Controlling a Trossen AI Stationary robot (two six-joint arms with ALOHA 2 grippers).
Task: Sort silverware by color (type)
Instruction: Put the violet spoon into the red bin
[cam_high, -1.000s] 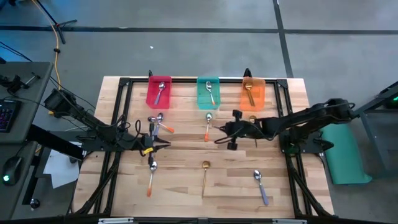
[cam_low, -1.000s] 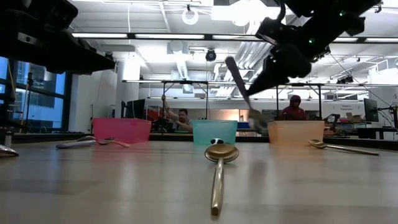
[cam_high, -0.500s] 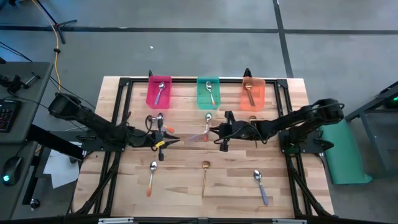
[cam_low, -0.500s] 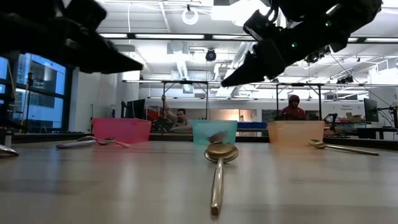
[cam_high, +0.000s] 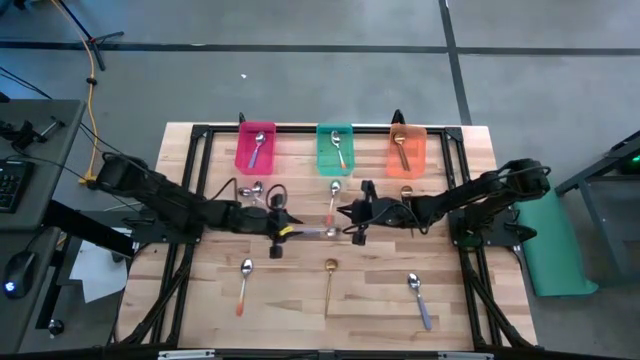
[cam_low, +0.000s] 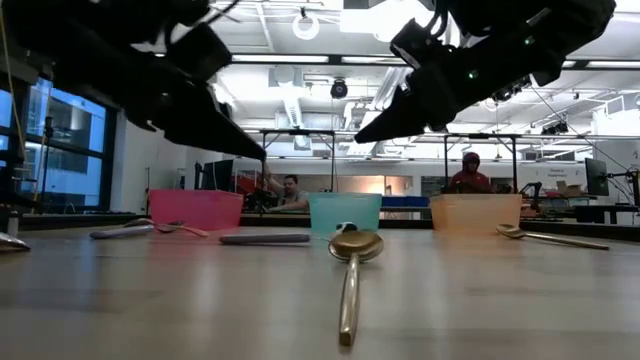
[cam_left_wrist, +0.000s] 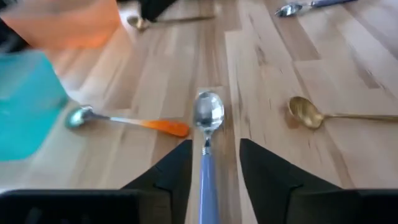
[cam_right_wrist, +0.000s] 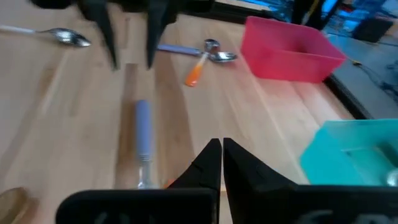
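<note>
Left tool (cam_left_wrist: 214, 177) released, above purple spoon (cam_left_wrist: 208, 146); right tool (cam_right_wrist: 221, 165) clenched empty; no writing legible

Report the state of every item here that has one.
Purple-handled silver spoon: lying flat, ungripped.
Left end effector: open, above that spoon's handle.
Right end effector: shut, empty.
Red translucent plastic bin: one spoon inside.
Teal translucent bin: one spoon inside.
Orange translucent bin: one gold spoon inside.
</note>
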